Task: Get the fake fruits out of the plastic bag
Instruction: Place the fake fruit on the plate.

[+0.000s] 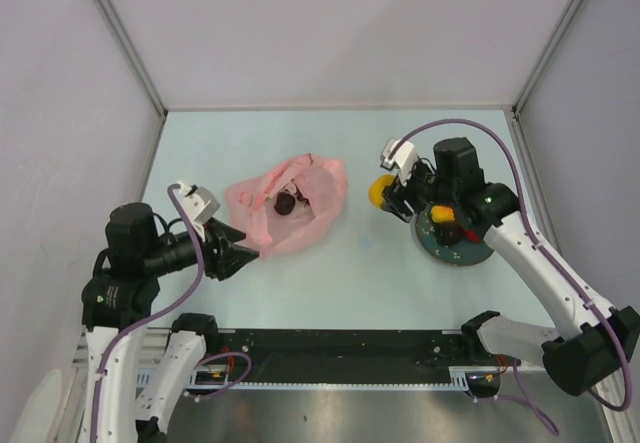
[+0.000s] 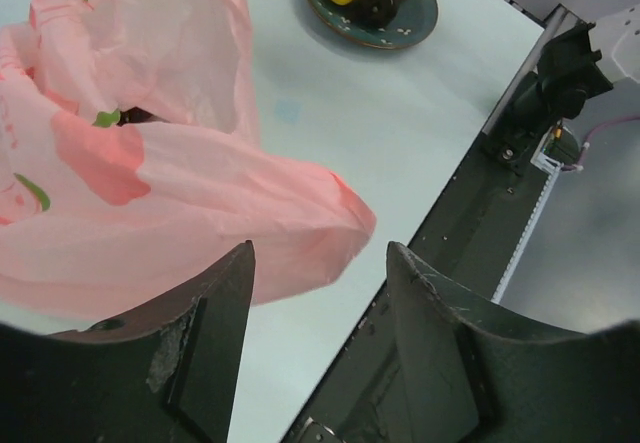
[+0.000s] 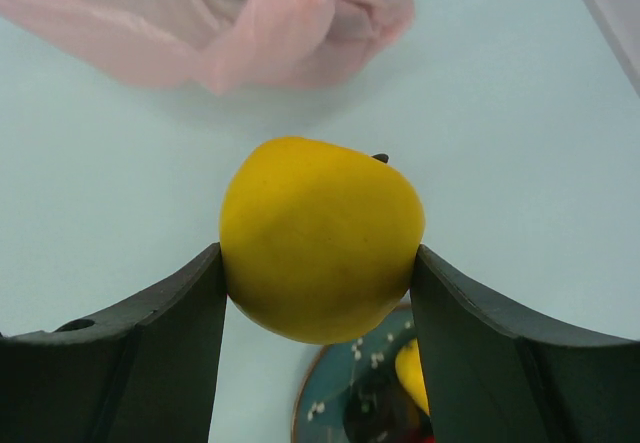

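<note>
The table (image 1: 350, 283) is a pale blue-green sheet, smooth and matte. Two things lie directly on it. A crumpled pink plastic bag (image 1: 300, 203) sprawls straight ahead of the left gripper (image 1: 245, 253), its near corner right at the spread fingertips; whether it touches them is unclear. A dark teal speckled plate (image 1: 470, 253) sits flat just behind and below the right gripper (image 1: 385, 195), which clasps a yellow fruit (image 3: 320, 238). The bag lies well ahead of that gripper's tips.

One bag (image 1: 322, 189), one plate (image 1: 472, 256), five fruits (image 1: 380, 191)
</note>
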You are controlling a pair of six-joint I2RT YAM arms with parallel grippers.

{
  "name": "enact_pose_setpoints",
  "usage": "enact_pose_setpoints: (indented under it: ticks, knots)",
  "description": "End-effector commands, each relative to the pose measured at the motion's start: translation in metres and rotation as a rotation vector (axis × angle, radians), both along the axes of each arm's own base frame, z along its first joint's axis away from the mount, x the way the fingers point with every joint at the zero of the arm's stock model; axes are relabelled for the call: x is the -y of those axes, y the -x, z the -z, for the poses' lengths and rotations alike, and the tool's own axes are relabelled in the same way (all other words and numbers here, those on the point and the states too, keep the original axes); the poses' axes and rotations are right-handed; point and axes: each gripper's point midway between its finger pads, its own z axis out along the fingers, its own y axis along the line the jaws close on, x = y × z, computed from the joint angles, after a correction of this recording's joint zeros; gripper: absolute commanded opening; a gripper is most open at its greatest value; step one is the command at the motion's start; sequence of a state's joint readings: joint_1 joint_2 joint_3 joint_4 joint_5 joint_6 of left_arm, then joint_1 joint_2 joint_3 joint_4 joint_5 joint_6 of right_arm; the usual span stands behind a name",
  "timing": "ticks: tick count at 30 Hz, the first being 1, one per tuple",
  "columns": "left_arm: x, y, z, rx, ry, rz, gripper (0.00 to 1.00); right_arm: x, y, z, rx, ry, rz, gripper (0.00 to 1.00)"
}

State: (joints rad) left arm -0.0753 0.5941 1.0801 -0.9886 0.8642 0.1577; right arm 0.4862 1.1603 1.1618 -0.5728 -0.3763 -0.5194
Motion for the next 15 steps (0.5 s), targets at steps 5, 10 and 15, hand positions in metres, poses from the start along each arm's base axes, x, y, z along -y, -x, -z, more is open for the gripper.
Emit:
enact_pose_setpoints:
  ticks: [5,10,15]
  knots:
    - [0.038,-0.024,0.013,0.107,0.02,0.117,0.53,0.066,-0.007,0.039,0.009,0.186,0.162,0.06]
    - [0.028,-0.054,0.031,0.137,-0.088,0.026,0.0,0.093,-0.025,0.066,-0.034,0.287,0.199,0.06]
    - [0.031,-0.053,0.032,0.114,-0.056,0.017,0.0,0.112,-0.032,0.092,-0.092,0.357,0.213,0.06]
